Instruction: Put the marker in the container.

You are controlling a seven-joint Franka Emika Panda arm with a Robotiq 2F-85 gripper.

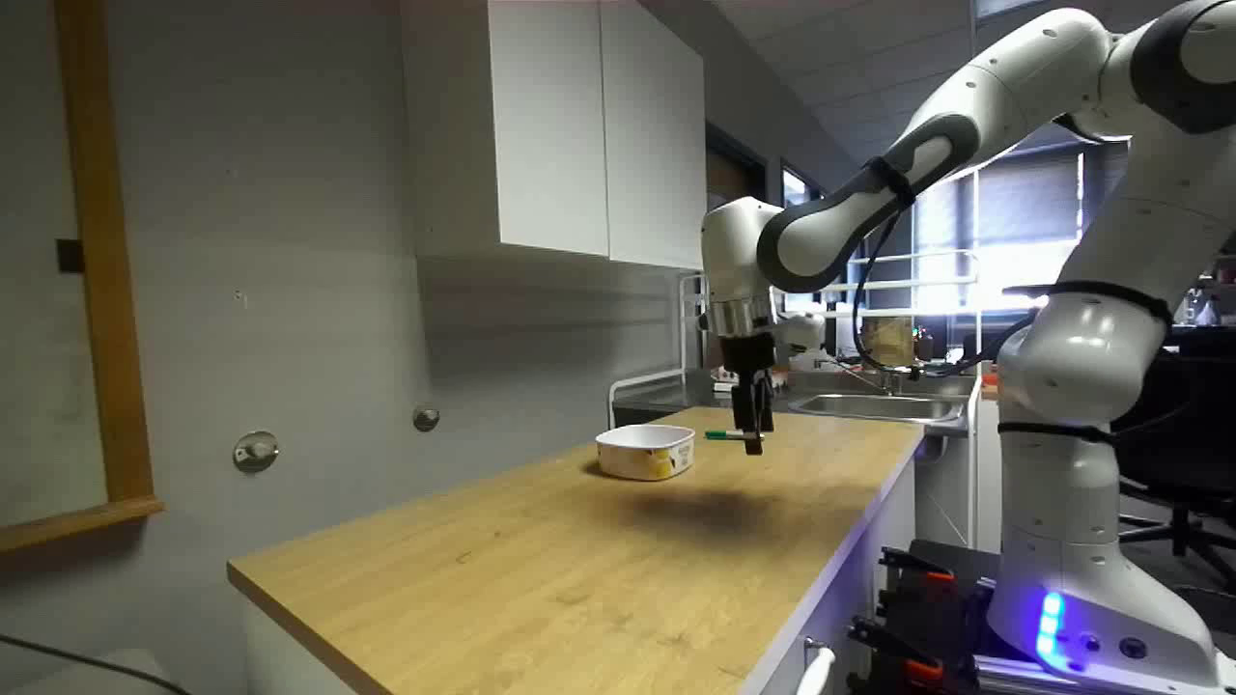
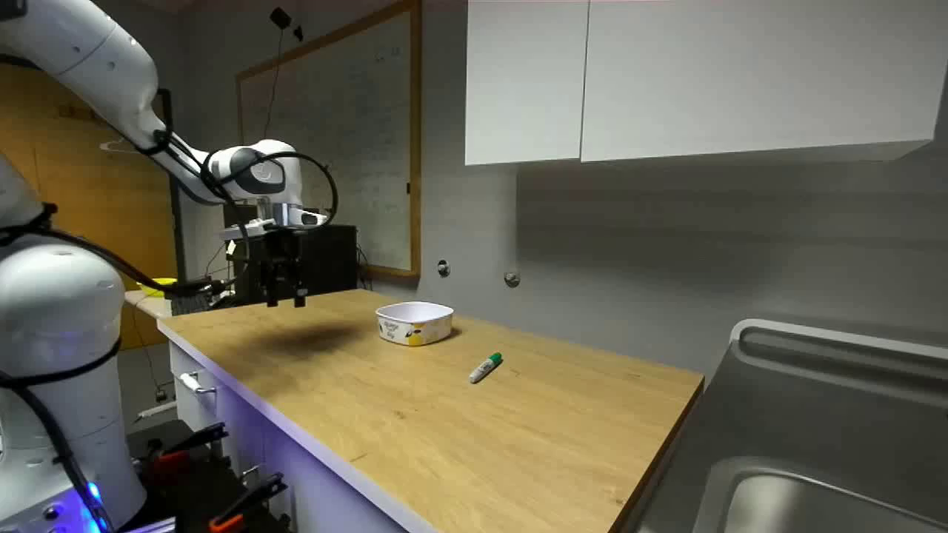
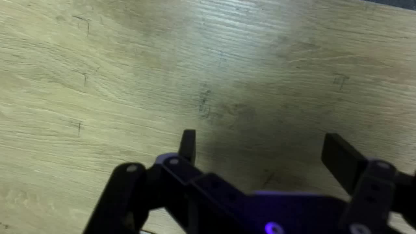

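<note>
The marker, white with a green cap, lies on the wooden counter in both exterior views [image 1: 719, 435] [image 2: 486, 368]. The container, a shallow white dish with a printed lemon pattern, stands upright on the counter in both exterior views [image 1: 645, 465] [image 2: 415, 328], a short way from the marker. My gripper [image 2: 286, 302] is above the counter, apart from both things. In an exterior view, it [image 1: 753, 439] overlaps part of the marker. In the wrist view, its fingers [image 3: 260, 134] are wide apart with only wood between them. The marker does not show in the wrist view.
The counter [image 2: 563, 414] has a grey wall behind it and white cabinets [image 2: 703, 74] above. A steel sink [image 1: 879, 407] adjoins one end of the counter. A small pale edge shows at the bottom of the wrist view; I cannot tell what it is.
</note>
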